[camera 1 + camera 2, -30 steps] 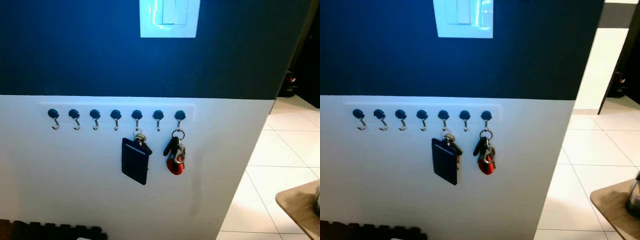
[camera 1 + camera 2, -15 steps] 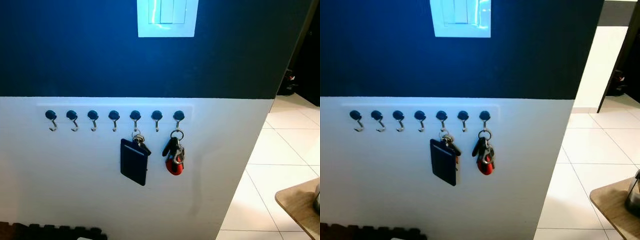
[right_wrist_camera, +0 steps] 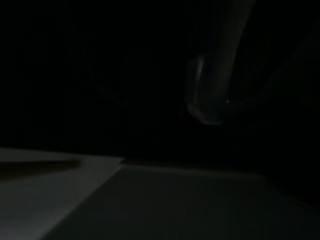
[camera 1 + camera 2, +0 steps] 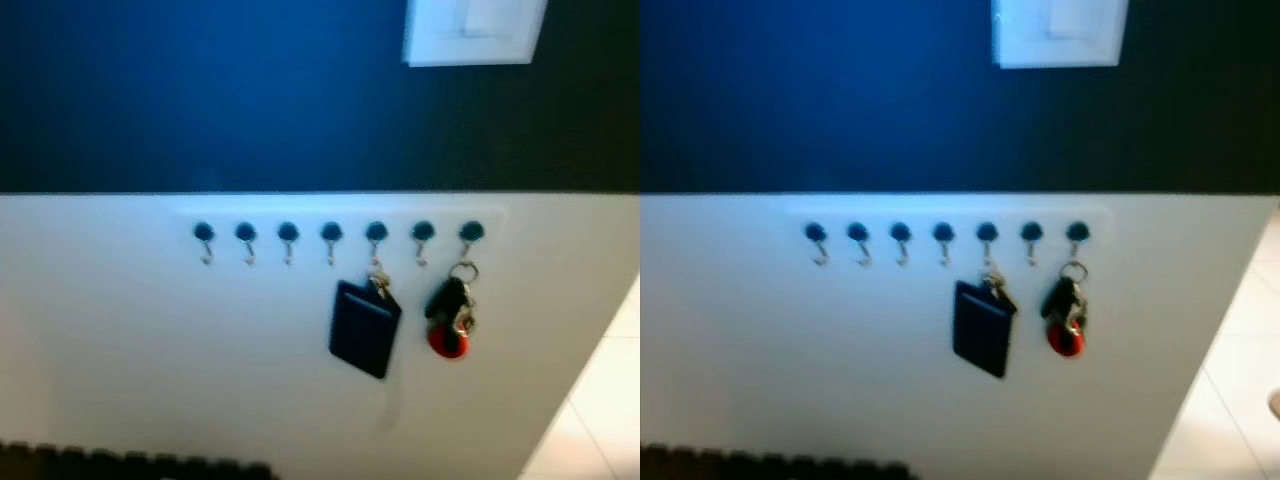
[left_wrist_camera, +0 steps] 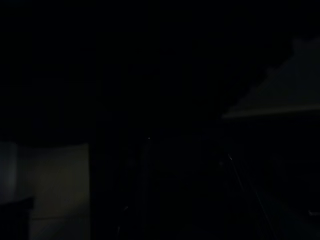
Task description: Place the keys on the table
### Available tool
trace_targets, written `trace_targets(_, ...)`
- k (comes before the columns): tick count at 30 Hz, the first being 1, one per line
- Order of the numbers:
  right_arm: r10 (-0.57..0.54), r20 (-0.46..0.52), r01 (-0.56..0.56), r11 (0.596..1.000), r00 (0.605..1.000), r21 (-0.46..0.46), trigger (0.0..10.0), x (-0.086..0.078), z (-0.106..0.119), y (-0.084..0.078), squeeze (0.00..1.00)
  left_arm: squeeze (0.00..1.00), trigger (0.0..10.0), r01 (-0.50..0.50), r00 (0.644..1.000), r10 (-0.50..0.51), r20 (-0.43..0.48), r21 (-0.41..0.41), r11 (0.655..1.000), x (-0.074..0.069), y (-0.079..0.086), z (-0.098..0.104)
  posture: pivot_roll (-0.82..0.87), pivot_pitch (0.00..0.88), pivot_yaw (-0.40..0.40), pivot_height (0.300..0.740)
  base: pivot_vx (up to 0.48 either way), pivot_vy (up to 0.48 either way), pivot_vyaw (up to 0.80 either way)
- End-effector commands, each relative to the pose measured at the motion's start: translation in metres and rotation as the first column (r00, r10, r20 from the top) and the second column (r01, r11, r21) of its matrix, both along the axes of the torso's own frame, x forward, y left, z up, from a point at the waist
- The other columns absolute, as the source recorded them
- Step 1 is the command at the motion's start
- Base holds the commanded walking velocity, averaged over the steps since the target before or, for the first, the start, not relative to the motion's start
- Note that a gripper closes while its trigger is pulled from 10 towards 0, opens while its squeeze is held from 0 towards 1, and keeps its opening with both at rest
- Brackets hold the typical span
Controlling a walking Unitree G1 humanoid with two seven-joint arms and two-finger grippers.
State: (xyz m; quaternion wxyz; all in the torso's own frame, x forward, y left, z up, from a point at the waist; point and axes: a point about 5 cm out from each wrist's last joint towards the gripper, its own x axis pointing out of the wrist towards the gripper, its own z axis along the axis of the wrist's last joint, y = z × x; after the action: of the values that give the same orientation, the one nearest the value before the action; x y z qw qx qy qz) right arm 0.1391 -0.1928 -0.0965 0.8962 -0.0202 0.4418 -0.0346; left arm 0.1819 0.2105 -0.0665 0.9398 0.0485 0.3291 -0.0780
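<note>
A bunch of keys with a red fob (image 4: 449, 315) hangs from the rightmost hook (image 4: 470, 233) of a row of several dark hooks on the white lower wall. Two hooks to its left hangs a second set with a flat black card holder (image 4: 363, 328). The picture is blurred. Both wrist views are very dark, and both arms are moving in the shade.
A white light switch plate (image 4: 470, 32) sits on the dark blue upper wall. A dark foam mat edge (image 4: 130, 467) runs along the floor at the bottom left. Pale tiled floor (image 4: 600, 420) lies to the right of the wall's end.
The whole picture has shifted right and blurred, so the camera turned left. The table corner at the lower right has slipped out of frame. The keys hang as before.
</note>
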Motion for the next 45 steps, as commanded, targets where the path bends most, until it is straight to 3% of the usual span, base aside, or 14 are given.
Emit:
trace_targets(1, -0.005, -0.044, 0.005, 1.000, 0.999, 0.003, 10.0, -0.012, -0.005, 0.000, 0.00, 0.00, 10.0, 0.029, 1.000, -0.029, 0.007, 0.020, 0.999, 0.001, 0.002, 0.001, 0.05, 0.068, 0.031, 0.740, 0.000, -0.480, 0.00)
trace_targets(8, -0.008, -0.045, 0.008, 1.000, 0.999, 0.002, 10.0, -0.012, -0.005, -0.002, 0.00, 0.00, 10.0, 0.024, 1.000, -0.024, -0.009, -0.001, 1.000, -0.003, 0.001, -0.001, 0.05, 0.071, 0.031, 0.740, 0.000, -0.480, 0.00)
trace_targets(21, -0.006, -0.040, 0.006, 1.000, 0.999, 0.005, 10.0, -0.011, -0.005, 0.004, 0.00, 0.00, 10.0, -0.003, 1.000, 0.002, -0.023, -0.017, 1.000, -0.004, -0.002, -0.003, 0.04, 0.078, 0.028, 0.740, 0.000, 0.000, 0.00)
trace_targets(27, -0.013, -0.036, 0.014, 1.000, 0.999, 0.004, 10.0, -0.012, -0.005, 0.005, 0.00, 0.00, 10.0, -0.050, 0.998, 0.050, -0.049, -0.012, 0.999, -0.009, 0.004, -0.006, 0.04, 0.082, 0.027, 0.740, 0.000, 0.000, 0.00)
trace_targets(29, -0.062, -0.014, 0.062, 0.998, 0.998, 0.003, 10.0, -0.011, -0.003, -0.001, 0.00, 0.00, 10.0, -0.059, 0.997, 0.058, -0.053, -0.018, 0.998, -0.010, 0.005, -0.006, 0.04, 0.085, 0.028, 0.740, 0.000, 0.000, 0.00)
trace_targets(35, -0.064, -0.013, 0.064, 0.998, 0.998, -0.010, 10.0, -0.010, -0.001, -0.014, 0.00, 0.00, 10.0, -0.056, 0.997, 0.054, -0.055, -0.030, 0.998, -0.009, 0.004, -0.006, 0.03, 0.087, 0.032, 0.740, -0.043, 0.000, 0.00)
trace_targets(45, -0.058, -0.029, 0.058, 0.998, 0.998, -0.016, 10.0, -0.010, -0.002, -0.016, 0.00, 0.00, 10.0, -0.057, 0.997, 0.055, -0.055, -0.037, 0.998, -0.006, 0.003, -0.005, 0.04, 0.091, 0.031, 0.740, -0.373, 0.000, 0.00)
